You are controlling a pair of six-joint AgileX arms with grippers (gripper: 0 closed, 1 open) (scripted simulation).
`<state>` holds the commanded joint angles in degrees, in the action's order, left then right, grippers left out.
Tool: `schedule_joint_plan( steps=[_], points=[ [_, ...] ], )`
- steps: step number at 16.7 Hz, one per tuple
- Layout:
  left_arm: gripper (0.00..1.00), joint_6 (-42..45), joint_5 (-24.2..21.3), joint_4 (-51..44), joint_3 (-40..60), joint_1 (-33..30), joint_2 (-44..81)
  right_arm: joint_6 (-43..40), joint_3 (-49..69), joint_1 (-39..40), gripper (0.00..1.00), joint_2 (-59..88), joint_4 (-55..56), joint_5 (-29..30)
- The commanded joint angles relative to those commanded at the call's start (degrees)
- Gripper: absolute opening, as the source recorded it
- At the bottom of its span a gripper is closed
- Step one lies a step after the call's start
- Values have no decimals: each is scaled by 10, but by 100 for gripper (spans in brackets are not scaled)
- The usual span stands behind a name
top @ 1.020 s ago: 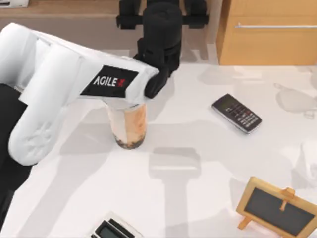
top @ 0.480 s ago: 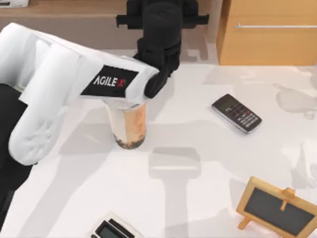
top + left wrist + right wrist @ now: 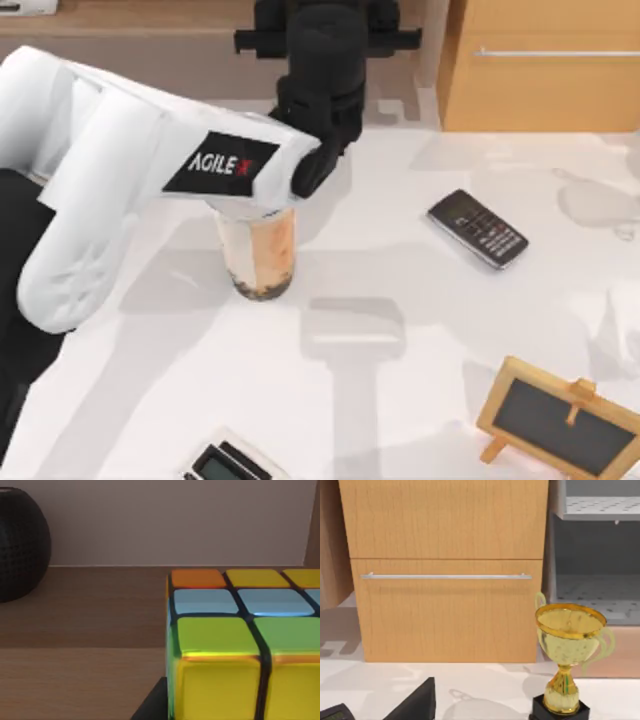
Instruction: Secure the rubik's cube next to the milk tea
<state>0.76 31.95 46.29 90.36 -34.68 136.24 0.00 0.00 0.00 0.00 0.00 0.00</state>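
The left arm reaches over the milk tea [image 3: 258, 250] toward the tabletop's [image 3: 400, 330] far edge. The rubik's cube [image 3: 240, 645] sits close before its pincer; whether the pincer is clamped, I cannot tell.

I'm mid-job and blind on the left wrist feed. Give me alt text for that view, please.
The rubik's cube sits very close to the camera, with orange, yellow, pale blue and green squares facing it. Behind it runs a brown wooden surface up to a plain wall, with a dark dimpled round object to one side.
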Motion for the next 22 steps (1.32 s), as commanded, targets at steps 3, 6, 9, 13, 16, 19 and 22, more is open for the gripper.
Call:
schedule_joint_plan(
  steps=[3, 6, 9, 13, 16, 19, 22],
  points=[
    [0, 1, 0, 0, 0, -2, -1, 0, 0, 0, 100, 0, 0, 0],
    [0, -19, 12, -8, 4, 2, -11, 0, 0, 0, 100, 0, 0, 0],
    [0, -83, 36, -26, 4, 28, -25, 0, 0, 0, 100, 0, 0, 0],
    [0, -122, 48, -29, 5, 67, -24, 0, 0, 0, 100, 0, 0, 0],
    [0, -93, 42, -21, 19, 65, -32, 0, 0, 0, 100, 0, 0, 0],
    [0, -32, 21, -17, 19, 23, -27, 0, 0, 0, 100, 0, 0, 0],
    [0, 1, 1, -16, 5, -2, -13, 0, 0, 0, 100, 0, 0, 0]
  ],
)
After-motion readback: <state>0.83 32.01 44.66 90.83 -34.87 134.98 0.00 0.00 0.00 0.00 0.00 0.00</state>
